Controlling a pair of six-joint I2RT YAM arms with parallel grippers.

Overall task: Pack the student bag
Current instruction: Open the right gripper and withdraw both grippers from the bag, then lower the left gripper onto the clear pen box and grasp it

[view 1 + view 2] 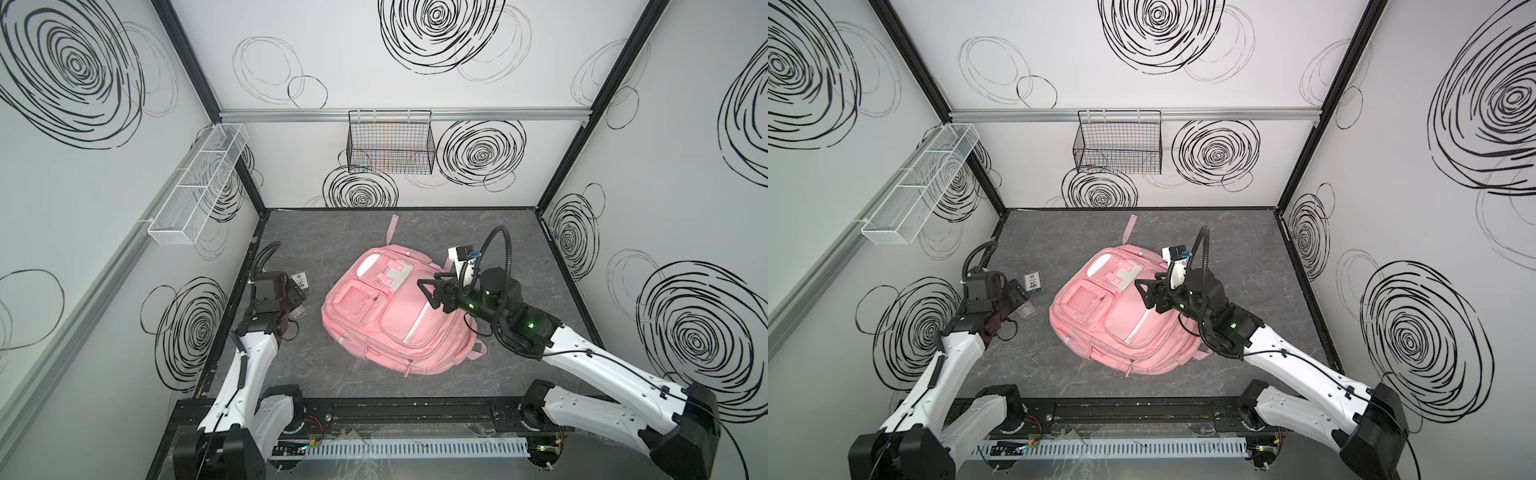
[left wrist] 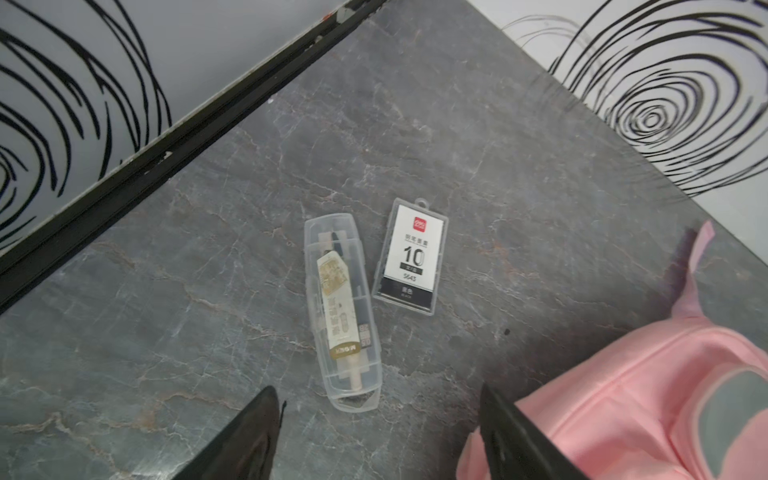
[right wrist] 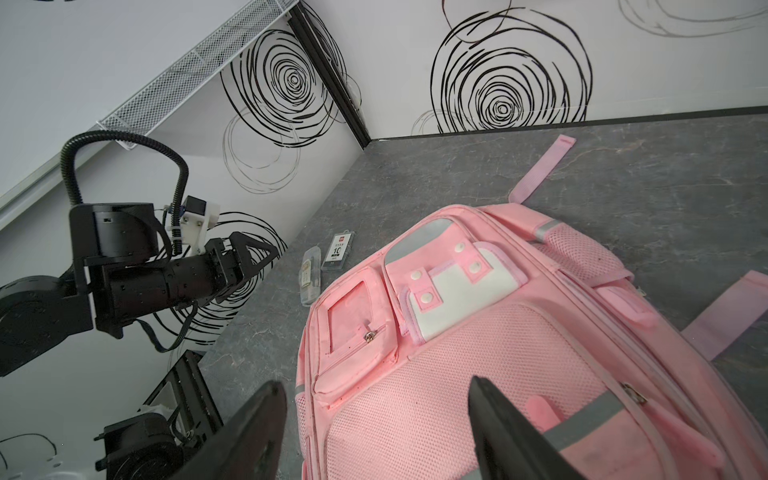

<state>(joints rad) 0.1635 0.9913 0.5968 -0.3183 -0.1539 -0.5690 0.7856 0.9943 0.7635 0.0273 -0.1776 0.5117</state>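
Left wrist view shows the left gripper (image 2: 377,395) open and empty over a clear plastic case (image 2: 340,311) on the tabletop (image 2: 498,166), the student bag (image 1: 399,328) flat at mid-tabletop beneath the open right gripper (image 3: 374,384); the slick, narrow case could skid aside if pinched off-centre.

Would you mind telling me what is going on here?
The student bag lies flat on the table, waiting to be packed. The left gripper hangs open over a long clear case and a small labelled box beside the bag; the right gripper hangs open above the bag's front. Nothing is held.
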